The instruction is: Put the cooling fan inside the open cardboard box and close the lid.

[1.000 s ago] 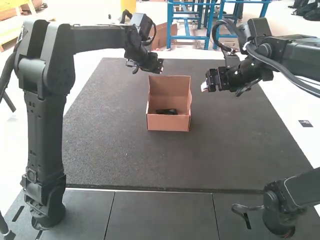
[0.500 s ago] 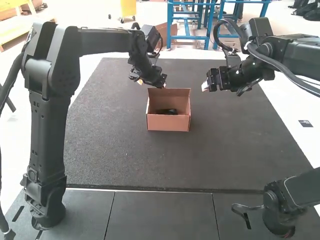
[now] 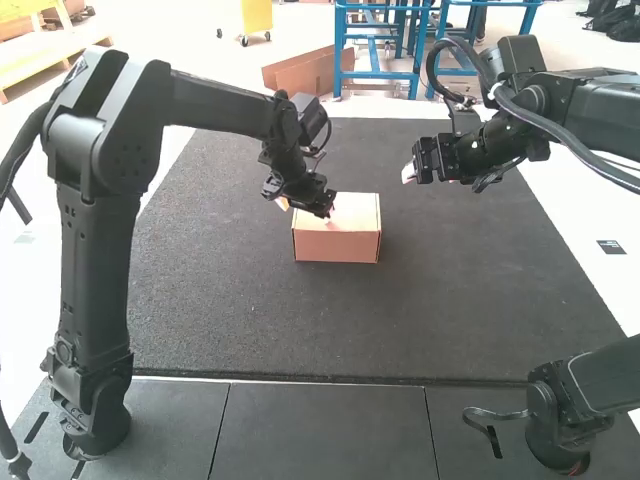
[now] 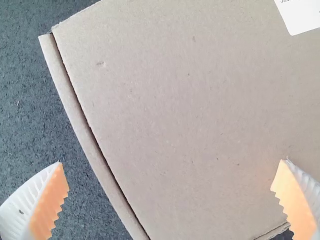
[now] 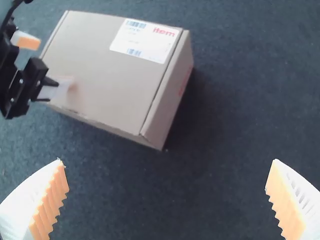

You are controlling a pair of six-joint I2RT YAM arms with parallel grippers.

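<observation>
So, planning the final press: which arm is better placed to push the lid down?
Left: the left fingers rest on the lid; the right fingers hang open beside the box.

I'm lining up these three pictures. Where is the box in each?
High view: box mid-mat, lid shut.
Left wrist view: box close under the open left claw.
Right wrist view: box farther off, ahead of the right claw.
Landmark: the left claw at the lid's corner, in high and right wrist views.
</observation>
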